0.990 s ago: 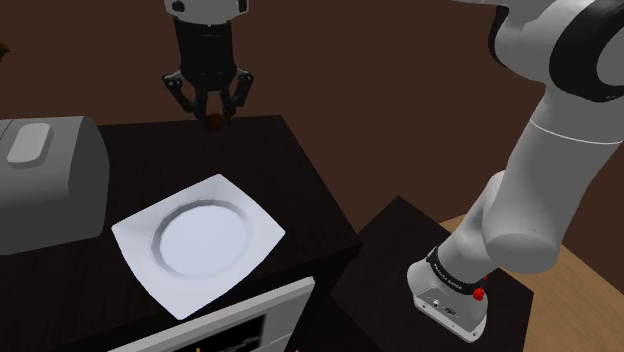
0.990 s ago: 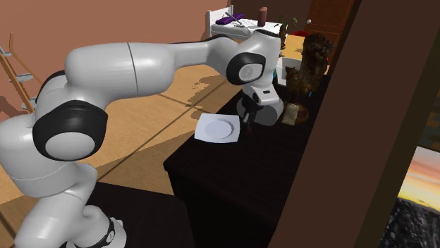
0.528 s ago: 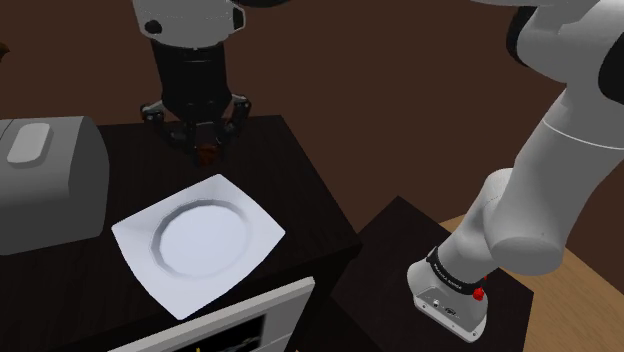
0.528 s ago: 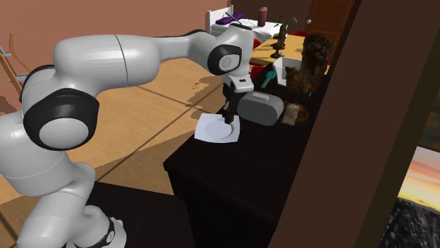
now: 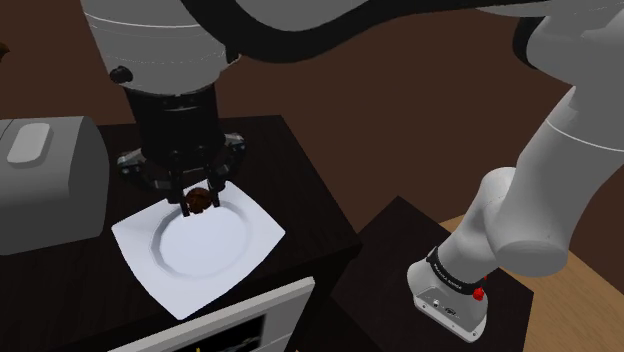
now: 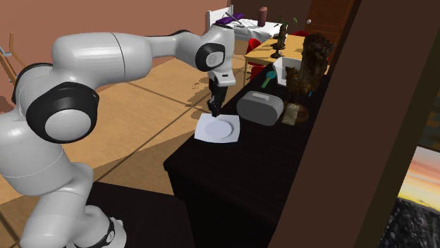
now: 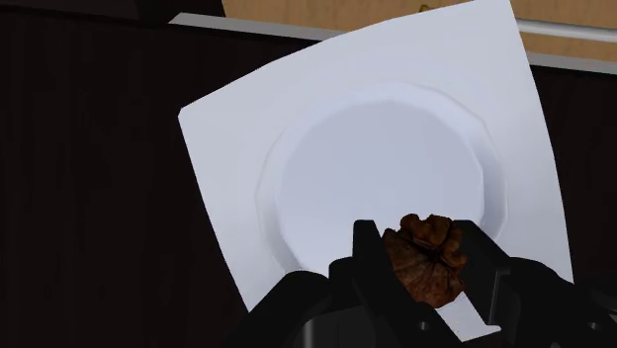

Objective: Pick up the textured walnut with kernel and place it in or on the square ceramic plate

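The black gripper (image 7: 425,263) is clamped on the walnut (image 7: 428,255), which is pinched between the two fingers (image 7: 364,247) at opposite flanks and is carried clear of any surface. The nut is shown as a small brown lump, deeply wrinkled and lobed, with the folded ridges of the kernel exposed at its top. Below it lies the plate (image 5: 245,225): plain white, smooth, square in outline with slightly upturned corners, and sunk in the middle to a round, faintly faceted well; no glaze or grain is drawn from which its material could be told. In the shoulder view the walnut is placed over the far side of the well, close to the inner edge of the rim, and in the wrist view it is likewise seen above the border between well and rim. The carrying step is therefore judged to be at its end, and the placing step to be in hand. A short descent is called for next, perhaps with a slight shift toward the middle of the well, and then a parting of the fingers low enough that the rounded, uneven nut is not set rolling over the slick surface. The plate rests on a dark counter (image 5: 295,185), near its front edge, with a grey, round-cornered appliance (image 5: 45,185) just beside it.
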